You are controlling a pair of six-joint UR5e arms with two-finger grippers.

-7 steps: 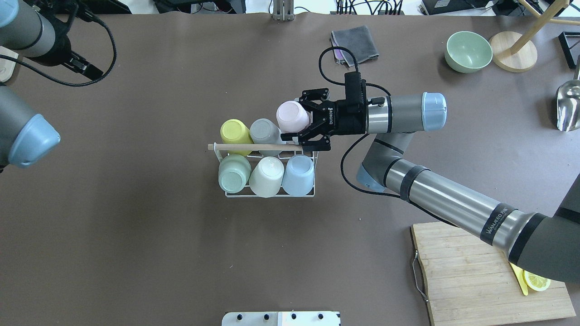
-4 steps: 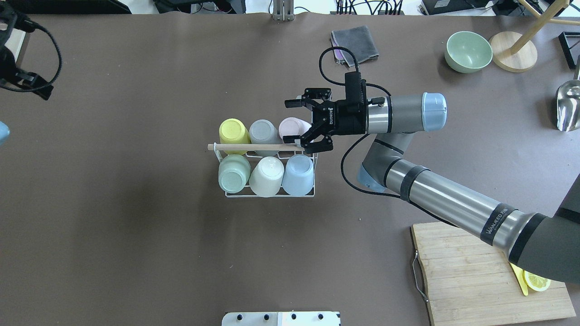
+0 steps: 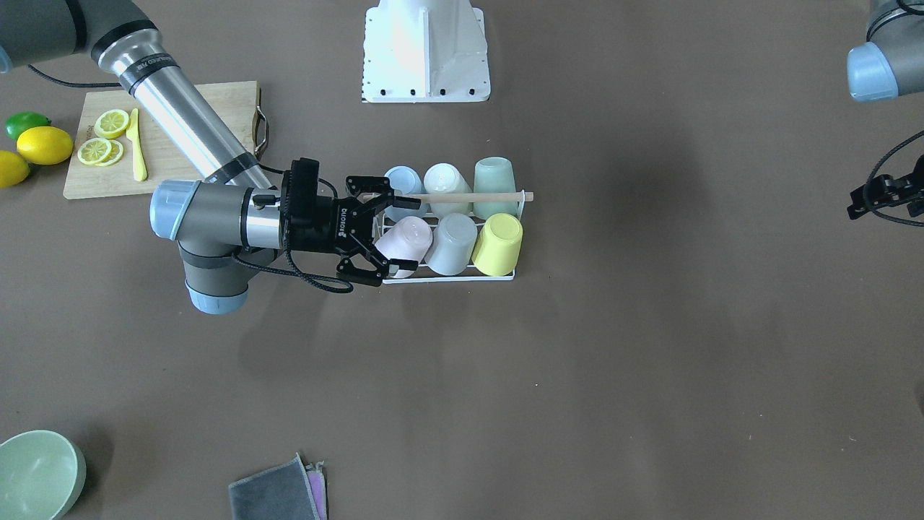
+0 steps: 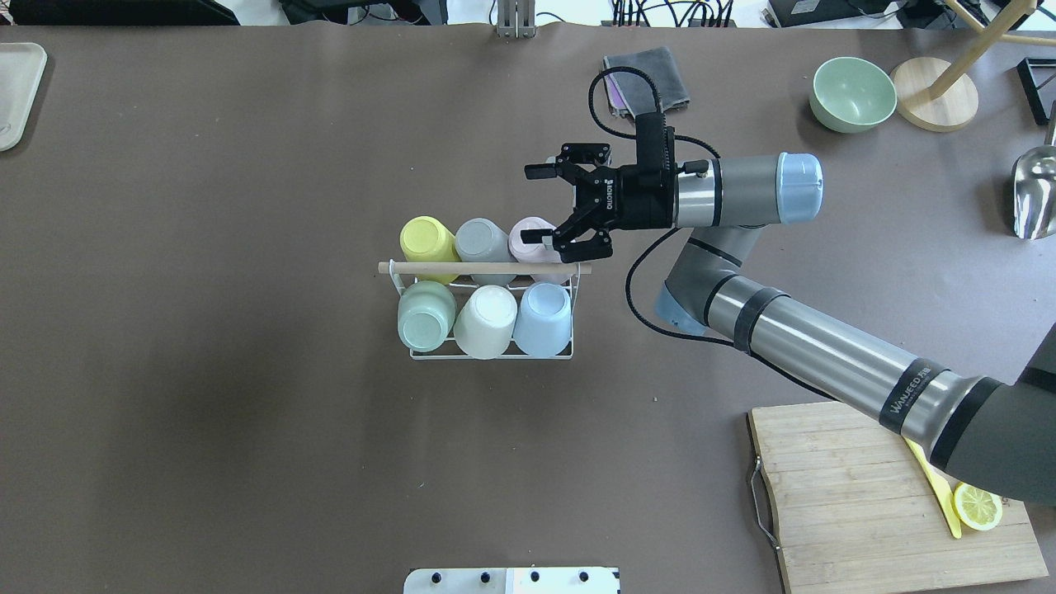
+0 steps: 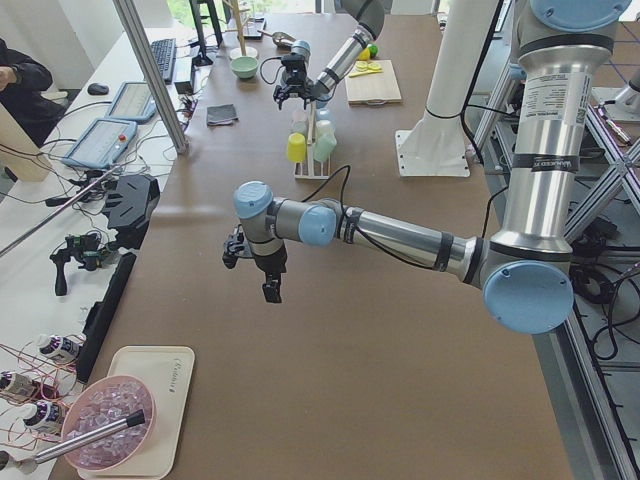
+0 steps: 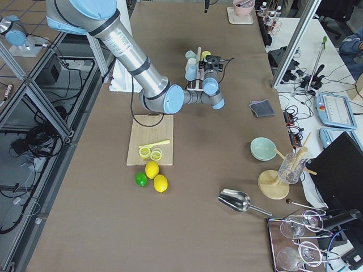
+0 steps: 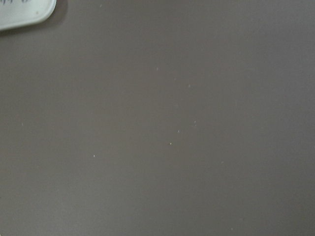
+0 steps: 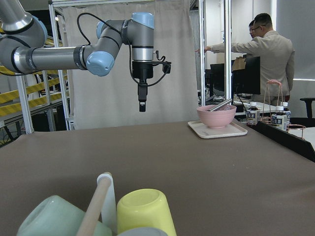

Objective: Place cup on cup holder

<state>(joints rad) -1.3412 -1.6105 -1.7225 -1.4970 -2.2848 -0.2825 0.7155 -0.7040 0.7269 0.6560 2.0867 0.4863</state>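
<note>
The cup holder (image 4: pixel 462 268), a white wire rack with a wooden rod on top, stands mid-table with several cups upside down on its prongs. It also shows in the front view (image 3: pixel 476 196). A pink cup (image 4: pixel 528 233) sits on the far right prong, also seen in the front view (image 3: pixel 404 238). My right gripper (image 4: pixel 540 206) is open and empty, with its jaws spread either side of the pink cup's far end (image 3: pixel 413 232). My left gripper (image 8: pixel 141 104) hangs above bare table far to the left (image 5: pixel 270 288), fingers open, holding nothing.
A chopping board (image 4: pixel 866 495) with lemon slices and a yellow knife lies at front right. A green bowl (image 4: pixel 852 93), a grey cloth (image 4: pixel 648 78), a wooden stand (image 4: pixel 934 93) and a metal scoop (image 4: pixel 1035 194) are at the back right. A tray (image 8: pixel 216 129) with a pink bowl is at the left end.
My right gripper opened and let the pink cup down onto the rack, then drew back slightly to the right. My left arm has moved out of the overhead view.
</note>
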